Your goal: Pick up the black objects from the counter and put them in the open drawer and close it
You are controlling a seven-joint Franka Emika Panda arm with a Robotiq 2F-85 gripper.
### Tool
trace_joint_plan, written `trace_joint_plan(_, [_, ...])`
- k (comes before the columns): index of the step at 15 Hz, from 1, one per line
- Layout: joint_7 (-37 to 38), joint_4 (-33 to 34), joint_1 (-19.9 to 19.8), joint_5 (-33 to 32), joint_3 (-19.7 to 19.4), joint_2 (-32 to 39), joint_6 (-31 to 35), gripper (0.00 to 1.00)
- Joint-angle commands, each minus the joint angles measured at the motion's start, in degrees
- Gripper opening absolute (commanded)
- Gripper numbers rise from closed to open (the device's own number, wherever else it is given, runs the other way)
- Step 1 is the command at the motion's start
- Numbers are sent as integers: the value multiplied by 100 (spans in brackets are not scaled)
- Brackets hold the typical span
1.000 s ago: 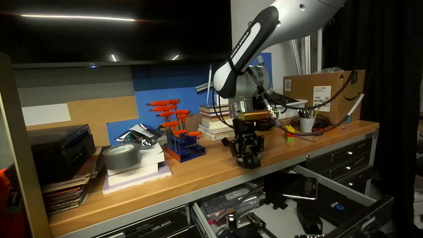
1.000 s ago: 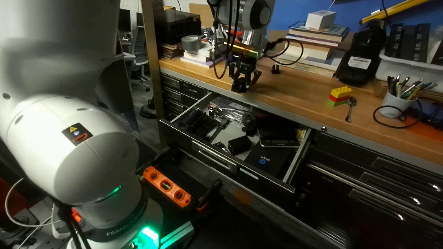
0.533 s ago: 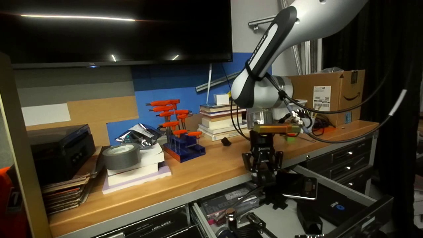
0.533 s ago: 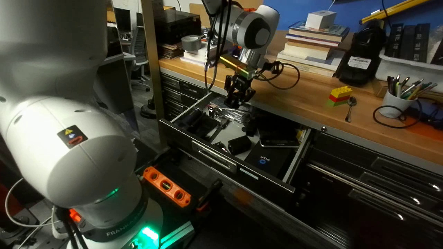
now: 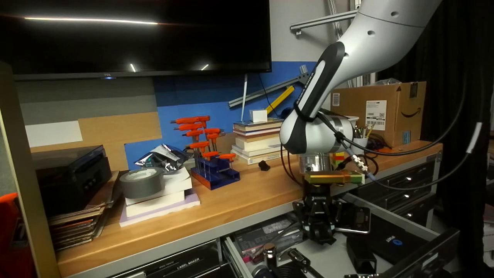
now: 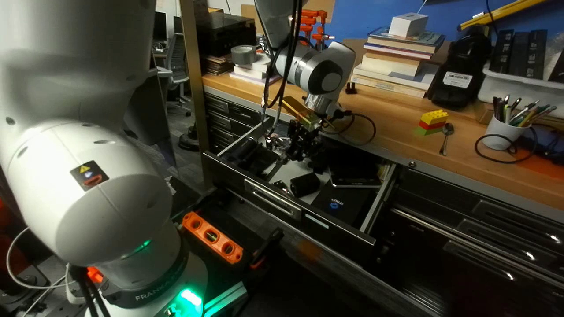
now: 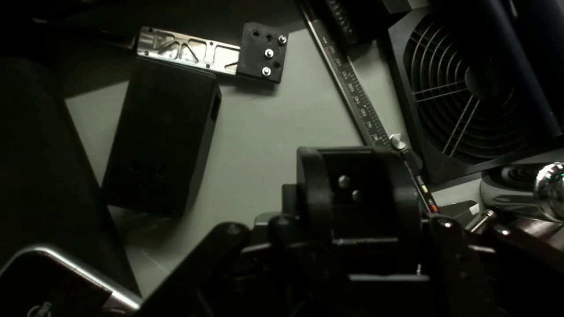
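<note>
Matte black, with two small pale spots on its face, one block [image 7: 352, 211] is pinched in the jaws, which point down over the open drawer [image 6: 233, 179]; how high it hangs above the drawer's bottom I cannot tell. The second block [image 5: 264, 165] sits on the counter [image 5: 247, 197], just in front of the book stack [image 5: 256, 144].

Letting go looks like the step in hand, and the danger lies mostly in the clutter below. Released too high, the block could bounce and roll; released too far towards the caliper [image 7: 351, 88], it could land across it, or lean on the black fan [image 7: 482, 81] and stand proud of the rim, and then the drawer would jam when pushed shut. The bare patch between the caliper and the oblong black case [image 7: 158, 141] looks the safer spot.

The counter's front edge is near the jaws, so a careless lift could knock against it, and the slack, white-sleeved cable [image 5: 474, 138] might snag on the drawer's side. Shutting the drawer after this one drop would leave the job half done, with the second block outside.
</note>
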Motion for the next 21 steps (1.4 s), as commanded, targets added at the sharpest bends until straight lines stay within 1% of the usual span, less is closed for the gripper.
trace_joint_plan(1, [86, 68, -29, 102, -7, 218, 220, 26])
trace_joint_plan(5, [126, 213, -94, 145, 0, 458, 222, 26])
trace_joint_plan(6, [168, 243, -94, 148, -5, 489, 194, 76])
trace_joint_plan(7, [191, 262, -99, 148, -9, 509, 181, 77])
trace_joint_plan(8, [208, 268, -101, 142, -9, 508, 165, 82])
trace_joint_plan(10, [248, 265, -94, 134, -5, 453, 133, 98])
trace_joint_plan(11, [271, 258, -88, 132, -4, 401, 108, 100])
trace_joint_plan(14, [283, 222, -80, 119, 26, 21, -208, 100])
trace_joint_plan(17, [351, 270, -28, 38, 6, -520, -812, 100])
trace_joint_plan(21, [403, 667, 72, -21, 23, -1157, -1735, 100])
